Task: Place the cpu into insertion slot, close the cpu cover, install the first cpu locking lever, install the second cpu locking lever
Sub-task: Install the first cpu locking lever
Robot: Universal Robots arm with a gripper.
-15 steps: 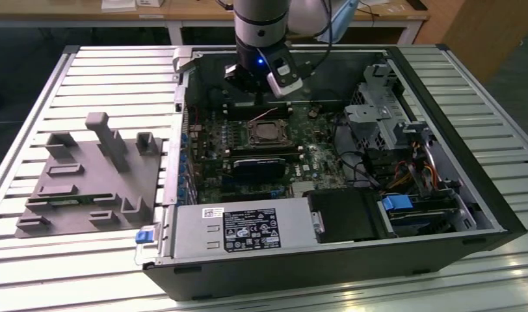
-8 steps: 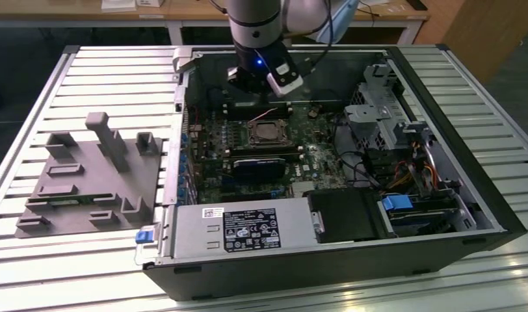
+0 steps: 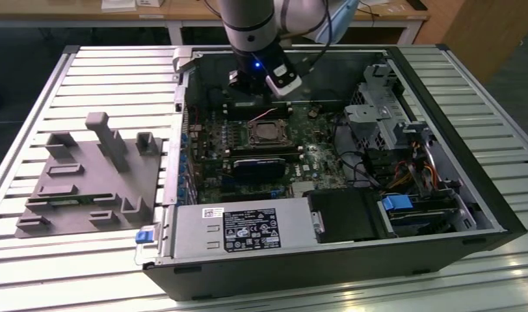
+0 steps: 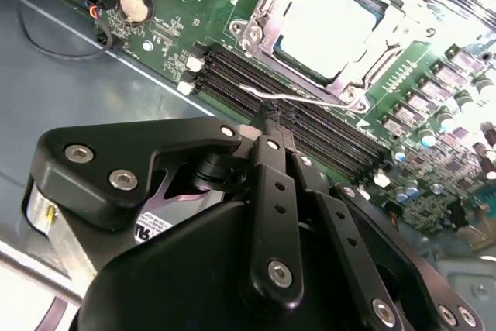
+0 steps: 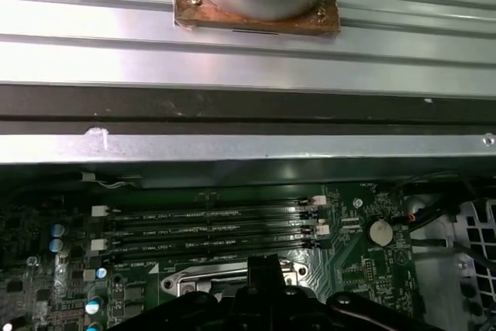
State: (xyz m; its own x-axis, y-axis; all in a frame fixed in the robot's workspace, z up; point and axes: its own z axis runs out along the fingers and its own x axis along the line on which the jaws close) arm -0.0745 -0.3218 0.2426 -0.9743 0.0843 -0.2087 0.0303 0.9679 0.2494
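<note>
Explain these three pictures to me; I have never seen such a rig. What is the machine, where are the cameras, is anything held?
The machine is one robot arm with a gripper at its end, reaching into an open computer case that lies on a slatted table. The exterior view looks on from off the arm; the two wrist views ride on the arm, above the green motherboard. There the pale cpu shows through the window of the cpu cover, which appears to lie flat. The gripper is nearest a thin silvery lever over the memory slots; whether it grips it I cannot tell. A grey fixture tray lies at the exterior view's left.
</note>
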